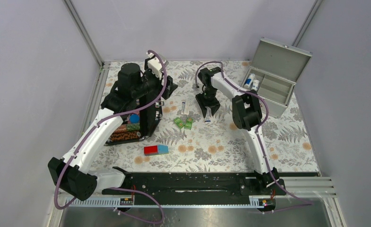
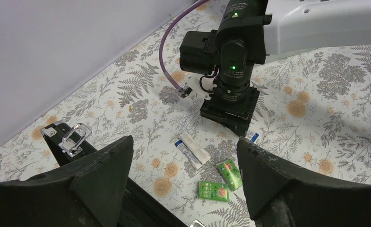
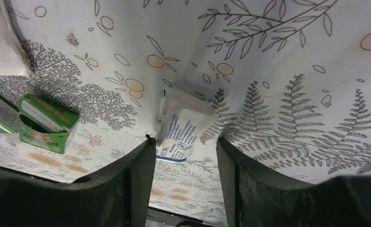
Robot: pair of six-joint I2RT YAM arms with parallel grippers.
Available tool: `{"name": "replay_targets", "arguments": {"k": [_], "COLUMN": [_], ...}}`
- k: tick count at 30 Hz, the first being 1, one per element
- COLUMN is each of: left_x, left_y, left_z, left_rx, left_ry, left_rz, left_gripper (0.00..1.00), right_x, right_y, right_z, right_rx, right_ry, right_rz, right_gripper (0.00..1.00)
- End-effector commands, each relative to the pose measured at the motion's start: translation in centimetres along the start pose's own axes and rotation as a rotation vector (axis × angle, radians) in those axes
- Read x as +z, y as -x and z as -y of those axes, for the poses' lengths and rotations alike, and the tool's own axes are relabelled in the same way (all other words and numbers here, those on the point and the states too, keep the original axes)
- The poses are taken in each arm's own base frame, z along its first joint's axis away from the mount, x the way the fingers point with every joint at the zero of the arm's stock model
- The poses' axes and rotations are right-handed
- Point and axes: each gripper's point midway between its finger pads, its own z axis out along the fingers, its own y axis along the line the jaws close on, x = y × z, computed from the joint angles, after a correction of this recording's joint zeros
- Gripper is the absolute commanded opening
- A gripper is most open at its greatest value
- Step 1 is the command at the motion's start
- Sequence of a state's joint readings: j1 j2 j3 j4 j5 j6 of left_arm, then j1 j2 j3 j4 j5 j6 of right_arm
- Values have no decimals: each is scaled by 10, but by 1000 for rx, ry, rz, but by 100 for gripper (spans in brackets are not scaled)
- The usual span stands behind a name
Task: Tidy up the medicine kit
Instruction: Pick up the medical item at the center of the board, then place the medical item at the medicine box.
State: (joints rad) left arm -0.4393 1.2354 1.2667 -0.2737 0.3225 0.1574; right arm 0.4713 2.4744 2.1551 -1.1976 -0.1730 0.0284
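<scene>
Top external: grey medicine kit [image 1: 281, 57] sits far right on table, lid up; rigid metal, probably heavy, I'd grip rim. Right gripper [image 3: 184, 139] closing, straddling limp sachet [image 3: 181, 125]. Left gripper [image 2: 183, 142] released, empty.

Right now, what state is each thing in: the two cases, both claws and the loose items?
medicine kit: lid open, standing up.
bottles: inside the kit.
black case: open, colourful contents inside.
left claw: open, holding nothing.
right claw: jaws apart astride the sachet; grip unclear.
sachet: between the right claw's fingers.
green boxes: lying loose on the table.
</scene>
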Motion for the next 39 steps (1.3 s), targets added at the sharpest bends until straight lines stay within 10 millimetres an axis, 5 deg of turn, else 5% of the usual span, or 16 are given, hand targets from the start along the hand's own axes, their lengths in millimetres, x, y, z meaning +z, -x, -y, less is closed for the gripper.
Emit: {"name": "replay_targets", "arguments": {"k": [1,13,18,23,26,33,39], "left_x": [-10,-9,-10,-7,-4,-2,-3], "left_y": [28,31,33,32,34,30,20], "left_z": [-1,-3,-5,-6,-6,-6,-10], "left_rx": [-1,-15,-10,-16,-25,-32,-33], "left_ry": [4,6,13,10,5,6,20], "left_rz": [101,110,113,109,112,98,75], "left_gripper": [80,80,80,80,80,80,80], "right_x": [2,-1,-56,-120,-152,-236,-274], "right_y": [-1,-1,20,21,19,1,-20], "right_z": [-3,3,-3,4,34,151,247], "right_rx": [-43,-68,-104,-131,-112,-97,-218], "right_ry": [-28,-127,-99,-62,-89,-349,-614], "right_rz": [-14,-11,147,292,361,477,497], "right_gripper": [53,23,22,20,19,12,10]}}
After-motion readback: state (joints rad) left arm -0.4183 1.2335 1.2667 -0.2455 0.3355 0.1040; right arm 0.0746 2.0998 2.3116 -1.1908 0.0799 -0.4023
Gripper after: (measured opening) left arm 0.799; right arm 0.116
